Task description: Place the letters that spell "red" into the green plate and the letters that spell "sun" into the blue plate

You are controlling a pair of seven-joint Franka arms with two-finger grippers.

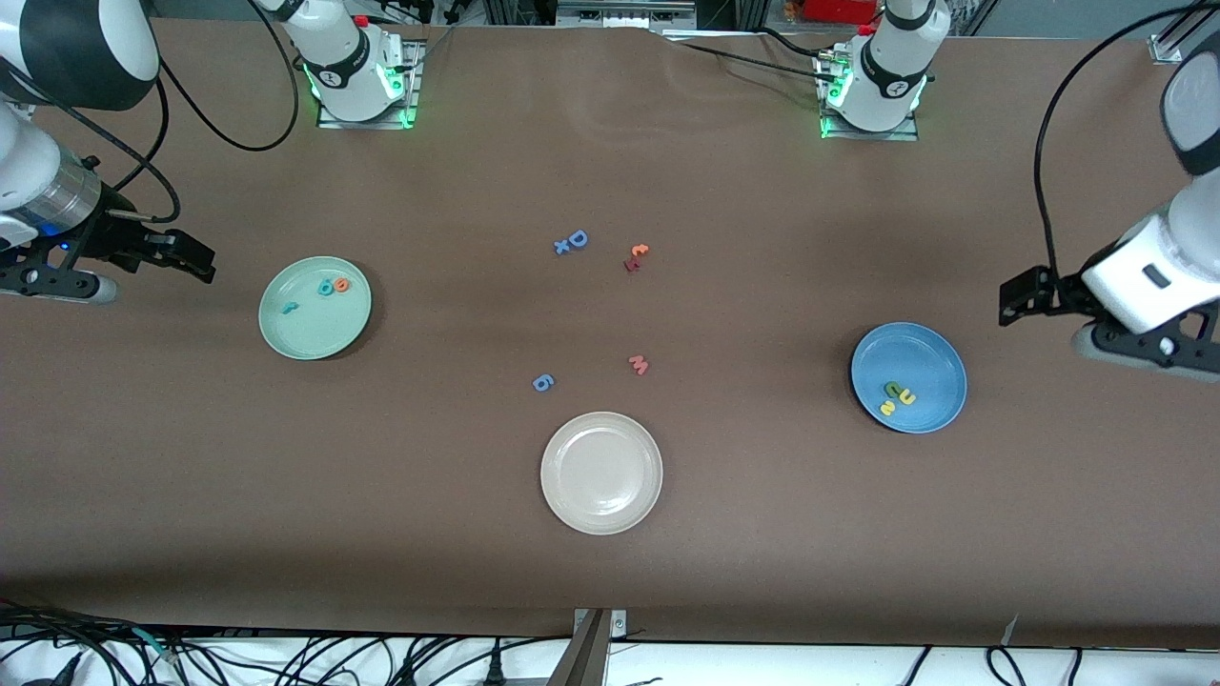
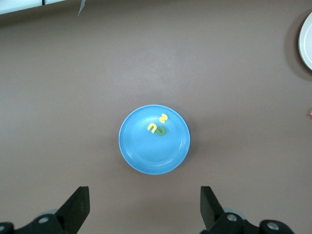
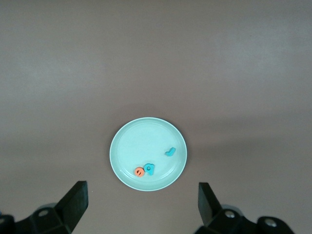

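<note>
Front view shows the brown worktop [image 1: 610,572] carrying 3 plates. The green plate [image 1: 315,308] lies just past the right gripper [image 1: 195,255], whose jaws are spread and hold nothing; in it sit the teal "r" [image 3: 169,152], teal "d" [image 3: 149,168] and orange "e" [image 3: 139,171]. The blue plate [image 1: 908,377] lies ahead of the left gripper [image 1: 1012,300], its jaws spread too and bare; it holds the yellow "s" [image 2: 164,118], yellow "u" [image 2: 152,127] and green "n" [image 2: 161,130]. Only the right arm waits.
</note>
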